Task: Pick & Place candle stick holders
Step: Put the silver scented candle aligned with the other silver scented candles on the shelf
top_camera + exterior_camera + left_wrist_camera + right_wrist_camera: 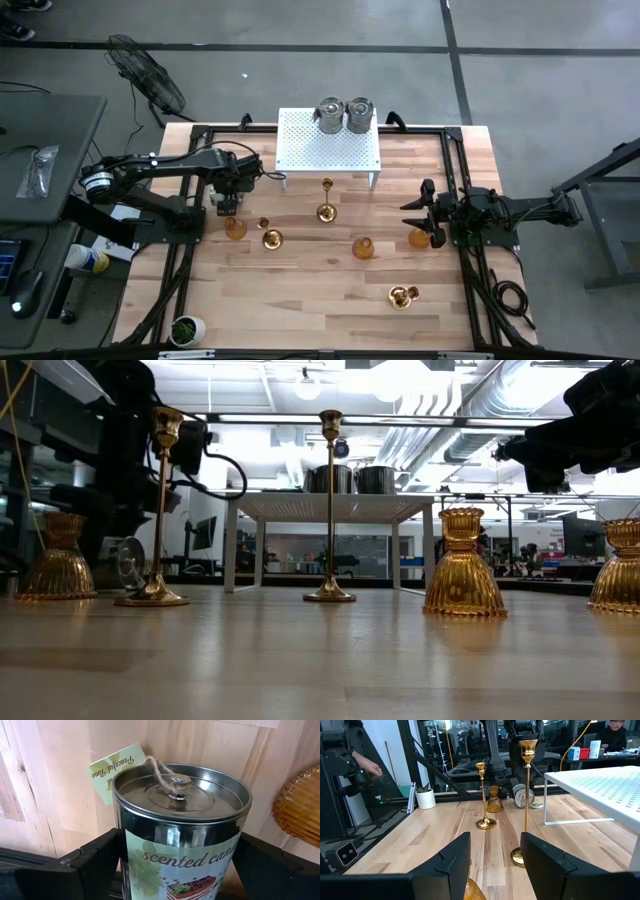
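Note:
My left gripper (228,203) is at the table's left side, shut on a silver scented-candle tin (180,825) that stands upright on the table (128,565). An amber glass holder (235,228) stands just near of it. My right gripper (418,208) is open and empty, raised above the table at the right, over an amber holder (419,238) whose top shows below its fingers (474,892). Another amber holder (363,248) and two tall gold holders (326,200) (271,238) stand mid-table. A gold one (402,296) stands near the front right. Two silver tins (344,114) stand on the white stand. My left gripper has the tin's round wall (122,845) between its two fingers, one finger on each side, close to the lid end. The fingers come from above, pointing down, and lie along the tin. The tin's paper tag (115,770) hangs over the rim.
The white perforated stand (330,150) is at the table's far middle. A small white pot with a plant (187,328) sits at the near left corner. Black frame rails (190,260) run along the table's sides. Bare wood lies along the near edge.

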Available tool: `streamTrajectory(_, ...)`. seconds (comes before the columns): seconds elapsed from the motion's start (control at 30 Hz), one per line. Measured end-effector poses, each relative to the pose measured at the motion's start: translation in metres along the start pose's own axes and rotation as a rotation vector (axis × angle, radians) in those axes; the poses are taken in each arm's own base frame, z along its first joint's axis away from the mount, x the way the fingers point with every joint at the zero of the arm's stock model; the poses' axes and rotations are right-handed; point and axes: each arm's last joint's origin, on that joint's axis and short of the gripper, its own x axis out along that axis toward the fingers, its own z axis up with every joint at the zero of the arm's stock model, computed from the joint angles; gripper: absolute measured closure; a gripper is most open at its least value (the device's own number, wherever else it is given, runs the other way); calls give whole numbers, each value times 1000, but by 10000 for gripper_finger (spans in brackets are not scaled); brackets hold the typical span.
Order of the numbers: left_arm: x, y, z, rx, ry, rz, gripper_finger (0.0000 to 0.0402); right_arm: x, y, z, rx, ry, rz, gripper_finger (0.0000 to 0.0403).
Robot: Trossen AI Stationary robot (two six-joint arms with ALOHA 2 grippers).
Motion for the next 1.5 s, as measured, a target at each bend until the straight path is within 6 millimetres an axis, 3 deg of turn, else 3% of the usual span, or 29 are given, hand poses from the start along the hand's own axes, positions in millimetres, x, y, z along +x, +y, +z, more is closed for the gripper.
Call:
streamTrajectory(0.73,-4,1,-2,-5,-3,24,74,0,0,0,0,0,0,238)
streamTrajectory(1.5,-64,18,5,-122,-198,167,73,0,0,0,0,0,0,238)
